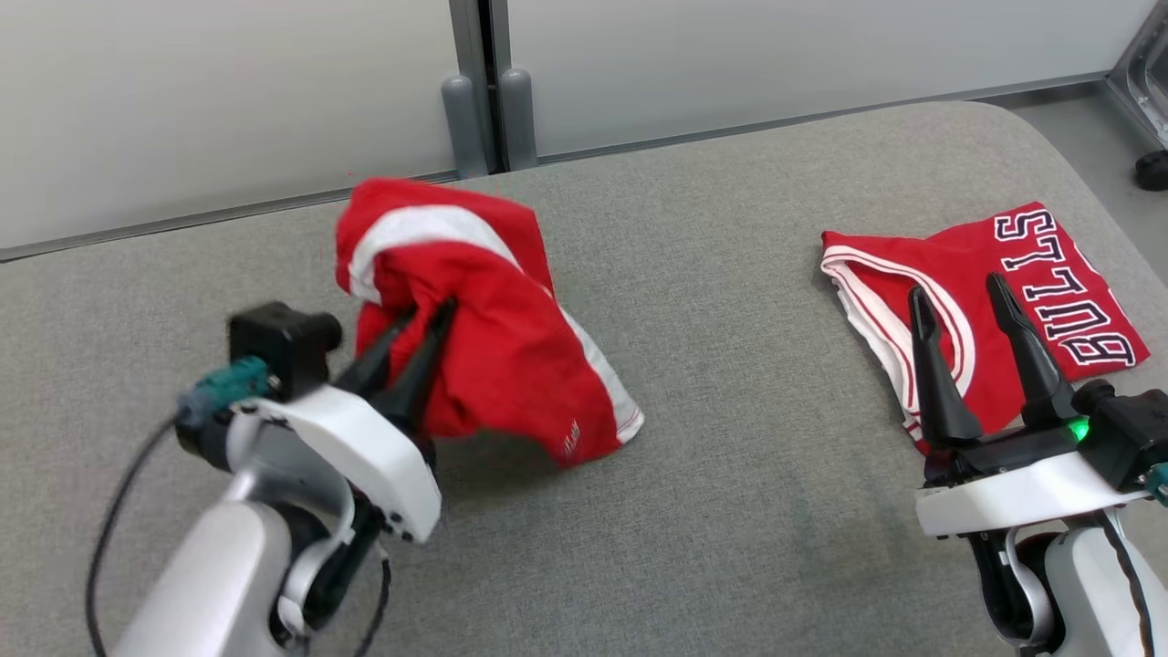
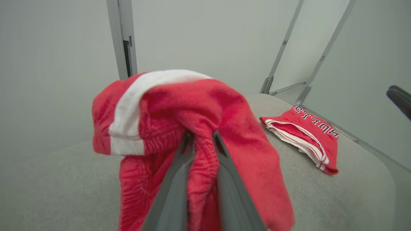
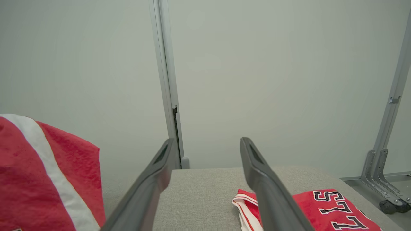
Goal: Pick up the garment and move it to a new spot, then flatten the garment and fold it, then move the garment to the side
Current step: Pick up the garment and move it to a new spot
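The garment (image 1: 511, 356) is a bunch of red fabric with a broad white stripe, held up over the left half of the grey table (image 1: 730, 474). My left gripper (image 1: 429, 312) is shut on a fold near its middle. In the left wrist view the cloth (image 2: 224, 106) drapes over both sides of the left gripper (image 2: 202, 136). Its lower hem hangs close to the tabletop. My right gripper (image 1: 956, 287) is open with nothing between its fingers, hovering at the right. The right wrist view shows the right gripper (image 3: 208, 141) and the garment's edge (image 3: 32, 176).
A folded red jersey with "BULLS" lettering (image 1: 1068, 274) lies flat at the table's right, partly under my right fingers; it also appears as the jersey (image 2: 305, 138) and the jersey (image 3: 337, 205). Grey partition posts (image 1: 484, 119) stand behind the table. A caster (image 1: 1152, 171) sits at the far right.
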You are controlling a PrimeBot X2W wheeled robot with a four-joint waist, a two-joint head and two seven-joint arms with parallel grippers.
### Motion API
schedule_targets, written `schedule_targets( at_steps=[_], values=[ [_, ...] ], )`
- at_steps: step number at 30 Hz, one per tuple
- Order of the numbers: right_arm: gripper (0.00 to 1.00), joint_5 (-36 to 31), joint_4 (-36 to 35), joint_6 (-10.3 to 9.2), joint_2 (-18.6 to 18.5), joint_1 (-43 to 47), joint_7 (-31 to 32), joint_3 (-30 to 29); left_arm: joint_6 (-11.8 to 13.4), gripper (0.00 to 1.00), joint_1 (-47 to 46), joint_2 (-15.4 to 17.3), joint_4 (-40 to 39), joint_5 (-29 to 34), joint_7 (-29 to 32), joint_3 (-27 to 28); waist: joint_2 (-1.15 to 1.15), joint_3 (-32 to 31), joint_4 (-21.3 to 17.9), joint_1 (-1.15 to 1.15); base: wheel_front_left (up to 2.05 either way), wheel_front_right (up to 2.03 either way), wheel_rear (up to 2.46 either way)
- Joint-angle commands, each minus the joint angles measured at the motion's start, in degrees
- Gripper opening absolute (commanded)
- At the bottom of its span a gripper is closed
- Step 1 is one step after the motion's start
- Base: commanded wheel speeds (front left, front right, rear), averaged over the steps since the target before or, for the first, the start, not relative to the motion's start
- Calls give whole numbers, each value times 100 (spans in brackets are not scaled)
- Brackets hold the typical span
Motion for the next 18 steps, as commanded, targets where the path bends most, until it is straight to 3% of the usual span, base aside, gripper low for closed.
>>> schedule_targets(
  at_steps=[1, 9, 10, 11, 12, 18],
  values=[
    [100, -24, -20, 2, -2, 60, -28, -15, -67, 0, 189, -122, 265, 75, -311, -92, 0, 72, -16, 0, 0, 0, 0],
    [100, -16, 66, 2, -16, 17, -28, 99, -578, 0, 265, -780, 2650, 510, -1713, -886, 0, 156, 82, 0, 0, 0, 0],
    [100, -18, 75, 2, -24, 3, -28, 107, -601, 5, 215, -846, 2837, 535, -1781, -953, 0, 148, 107, 0, 0, 0, 0],
    [100, -23, 84, 2, -27, 0, -27, 110, -633, 60, 141, -899, 2996, 579, -1873, -995, 0, 132, 140, 0, 0, 0, 0],
    [100, -33, 95, 2, -23, 12, -28, 119, -647, 100, 123, -934, 3152, 585, -1928, -1036, 0, 109, 171, 0, 0, 0, 0],
    [100, -19, 161, 2, -27, 81, -28, 143, -633, 100, -68, -887, 3451, 702, -2264, -1055, 0, -38, 372, 0, 0, 0, 0]
  ],
)
